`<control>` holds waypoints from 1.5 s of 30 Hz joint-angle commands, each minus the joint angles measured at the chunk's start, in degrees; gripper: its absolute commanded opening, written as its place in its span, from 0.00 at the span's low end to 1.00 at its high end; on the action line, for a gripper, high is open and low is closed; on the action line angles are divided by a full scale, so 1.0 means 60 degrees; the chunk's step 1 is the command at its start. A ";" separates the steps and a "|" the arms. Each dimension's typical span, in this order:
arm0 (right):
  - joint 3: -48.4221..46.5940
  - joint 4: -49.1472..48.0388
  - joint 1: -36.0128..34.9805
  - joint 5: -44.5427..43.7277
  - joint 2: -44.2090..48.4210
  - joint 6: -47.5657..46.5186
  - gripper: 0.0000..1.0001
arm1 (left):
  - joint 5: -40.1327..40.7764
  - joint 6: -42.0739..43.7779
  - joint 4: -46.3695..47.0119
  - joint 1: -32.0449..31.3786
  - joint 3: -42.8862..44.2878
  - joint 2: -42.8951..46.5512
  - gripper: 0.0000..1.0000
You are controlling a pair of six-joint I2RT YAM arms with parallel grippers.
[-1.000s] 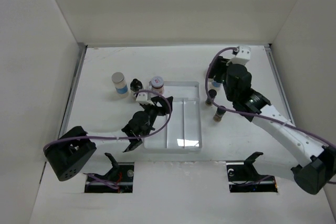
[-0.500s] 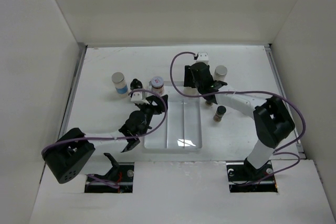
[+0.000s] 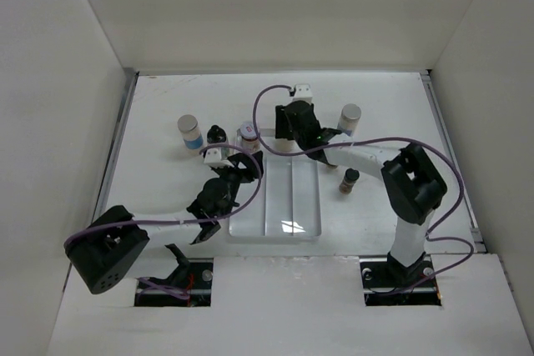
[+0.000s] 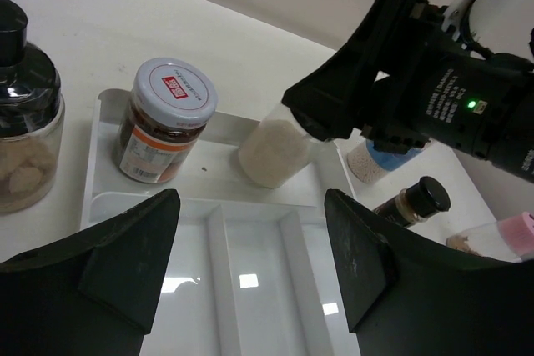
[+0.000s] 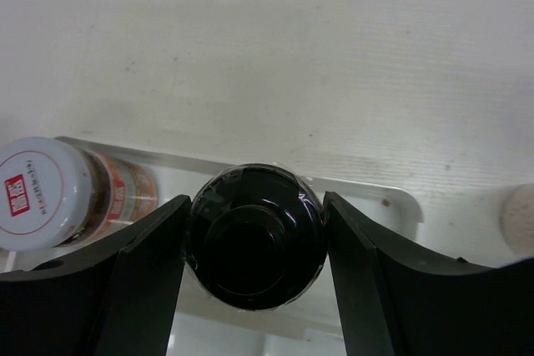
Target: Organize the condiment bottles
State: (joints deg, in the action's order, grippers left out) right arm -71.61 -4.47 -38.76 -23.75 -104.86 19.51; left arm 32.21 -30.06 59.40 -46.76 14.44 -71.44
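Observation:
My right gripper (image 5: 254, 233) is shut on a black-capped bottle (image 5: 254, 235) with pale beige contents (image 4: 274, 149), holding it upright at the far edge of the clear divided tray (image 3: 307, 206). A white-lidded jar (image 4: 167, 118) stands in the tray's far-left corner. My left gripper (image 4: 250, 206) hangs open over the tray's far left part, with nothing between its fingers. Left of the tray stand a black-capped jar (image 3: 217, 133) and a silver-capped, blue-labelled bottle (image 3: 190, 132). To the right are a silver-capped bottle (image 3: 350, 118), a black-capped brown bottle (image 3: 349, 179) and a pink-capped one (image 4: 509, 235).
The right arm (image 3: 367, 156) stretches across the table from the right side to the tray's far edge. White walls close in the table on the left, back and right. The left arm (image 3: 167, 218) lies low along the tray's left side.
The right arm swung left from the bottles on the right side to the tray's far edge, carrying the black-capped bottle. The left gripper shifted only slightly.

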 commanded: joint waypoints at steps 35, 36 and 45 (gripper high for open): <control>0.6661 -0.2374 -0.0680 0.0017 0.7294 0.1452 0.63 | 0.0946 -0.0439 -0.9695 0.2777 0.4653 0.0088 0.82; 0.6778 -0.2462 -0.0680 0.0090 0.7426 0.1422 0.66 | 0.1047 -0.0352 -0.9622 0.2777 0.4756 -0.0161 0.81; 0.7233 -0.2785 -0.0812 0.0589 0.8057 0.1495 0.78 | 0.1473 0.0205 -0.8918 0.3055 0.5225 -0.1188 0.69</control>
State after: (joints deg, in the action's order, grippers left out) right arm -29.02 -16.75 -42.70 -21.76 -57.54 28.05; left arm 38.76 -30.61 3.22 -28.93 41.98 -78.46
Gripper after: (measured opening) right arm 0.777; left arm 0.693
